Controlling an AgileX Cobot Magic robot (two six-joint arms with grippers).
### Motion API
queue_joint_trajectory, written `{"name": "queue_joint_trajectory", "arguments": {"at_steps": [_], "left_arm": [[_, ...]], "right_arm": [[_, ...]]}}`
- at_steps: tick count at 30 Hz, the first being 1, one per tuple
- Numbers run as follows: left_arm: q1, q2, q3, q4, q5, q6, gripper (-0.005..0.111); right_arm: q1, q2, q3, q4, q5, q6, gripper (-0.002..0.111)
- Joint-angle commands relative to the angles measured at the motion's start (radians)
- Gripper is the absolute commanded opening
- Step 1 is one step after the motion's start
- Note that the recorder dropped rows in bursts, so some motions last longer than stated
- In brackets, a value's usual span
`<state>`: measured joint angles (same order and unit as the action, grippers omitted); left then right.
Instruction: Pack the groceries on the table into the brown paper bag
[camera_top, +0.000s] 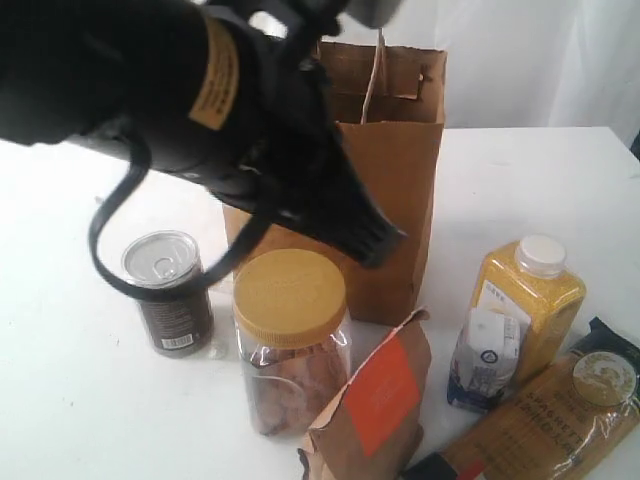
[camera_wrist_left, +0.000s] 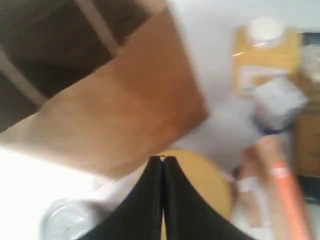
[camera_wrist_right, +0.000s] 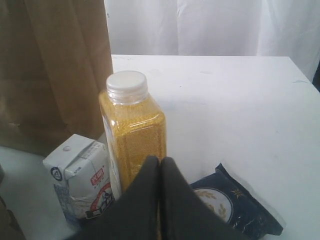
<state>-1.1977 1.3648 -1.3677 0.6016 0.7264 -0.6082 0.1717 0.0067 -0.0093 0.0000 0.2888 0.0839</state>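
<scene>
The left gripper (camera_wrist_left: 162, 159) hung with its jaws pressed flat together and nothing between them. Nearest to it, right below its tips, was the clear tan-lidded jar (camera_top: 290, 345), standing upright; whether the tips touched its lid could not be told. Just beyond the tips rose the brown paper bag (camera_top: 395, 170), upright, its mouth open and its front wall facing the gripper. The brown pouch with orange-red label (camera_top: 375, 395) leaned beside the jar, farther from the camera than the gripper in the exterior view. The dark can with silver pull-tab lid (camera_top: 165, 290) stood on the jar's other side, a little apart from it and to the left of the gripper in that view.

The right gripper (camera_wrist_right: 160, 161) was likewise closed tight and empty. Just ahead of its tips stood the yellow white-capped bottle (camera_wrist_right: 132, 125), upright, with the small white-blue carton (camera_wrist_right: 82, 180) close against its side. The spaghetti packet (camera_wrist_right: 235, 205) lay flat beside the gripper, on the bottle's other side. Farther ahead, past the carton, stood the bag's wall, and beyond the bottle the white table (camera_wrist_right: 225, 100) ran on to its far edge.
</scene>
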Motion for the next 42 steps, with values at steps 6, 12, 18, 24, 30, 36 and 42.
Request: {"name": "queue_joint_trajectory", "arguments": {"at_steps": [6,12,18,24,30,36,42], "left_arm": [[0.001,-0.02,0.222,0.218,0.201,-0.268,0.0],[0.104,-0.119,0.428,0.22,0.08,-0.474,0.0],[0.216,-0.236,0.621,0.113,-0.131,-0.479,0.0],[0.28,-0.24,0.824,0.111,-0.433,-0.55,0.0],[0.357,-0.14,0.867,0.14,-0.584,-0.577,0.0],[0.484,0.009,0.867,0.14,-0.774,-0.567,0.0],[0.538,0.082,0.865,0.129,-0.946,-0.534,0.016]], "right_arm": [[-0.004,-0.007,-0.002,-0.007,-0.006,0.0,0.0],[-0.004,-0.007,-0.002,-0.007,-0.006,0.0,0.0],[-0.004,-0.007,-0.002,-0.007,-0.006,0.0,0.0],[-0.004,-0.007,-0.002,-0.007,-0.006,0.0,0.0],[-0.004,-0.007,-0.002,-0.007,-0.006,0.0,0.0],[-0.004,-0.007,-0.002,-0.007,-0.006,0.0,0.0],[-0.004,-0.007,-0.002,-0.007,-0.006,0.0,0.0]]}}
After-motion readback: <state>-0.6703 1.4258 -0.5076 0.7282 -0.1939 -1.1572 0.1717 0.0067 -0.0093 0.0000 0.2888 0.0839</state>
